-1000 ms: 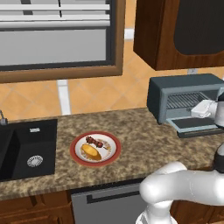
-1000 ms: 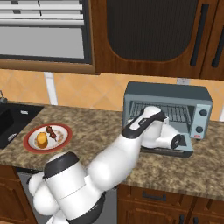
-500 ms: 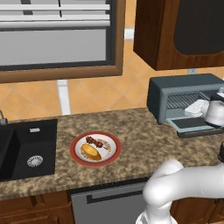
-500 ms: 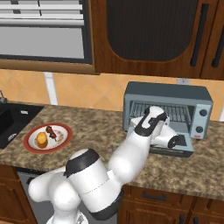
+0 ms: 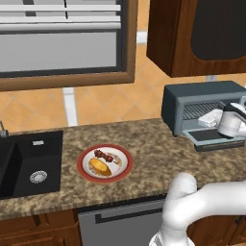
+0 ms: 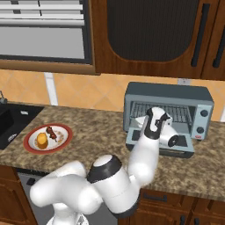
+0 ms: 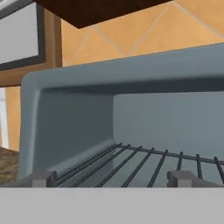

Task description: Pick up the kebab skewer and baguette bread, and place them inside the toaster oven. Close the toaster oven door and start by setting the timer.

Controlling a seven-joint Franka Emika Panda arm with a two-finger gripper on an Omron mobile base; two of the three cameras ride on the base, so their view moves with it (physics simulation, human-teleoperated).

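On the worktop point(image 5: 153, 158) at left I see the kebab skewer point(image 5: 104, 155) and baguette bread point(image 5: 99, 166) on their plate point(image 5: 84, 159); rightward, my tool point(image 7: 111, 178) faces the open toaster oven point(image 6: 169, 94), grip state unclear. Pushing forward risks striking the rack point(image 7: 144, 162).

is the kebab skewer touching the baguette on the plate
Cannot tell. In the left base view the kebab skewer lies right beside the baguette bread; no clear gap or contact shows.

Toaster oven point(image 6: 167, 94) mouth open — only wire rack point(image 7: 144, 164) inside.
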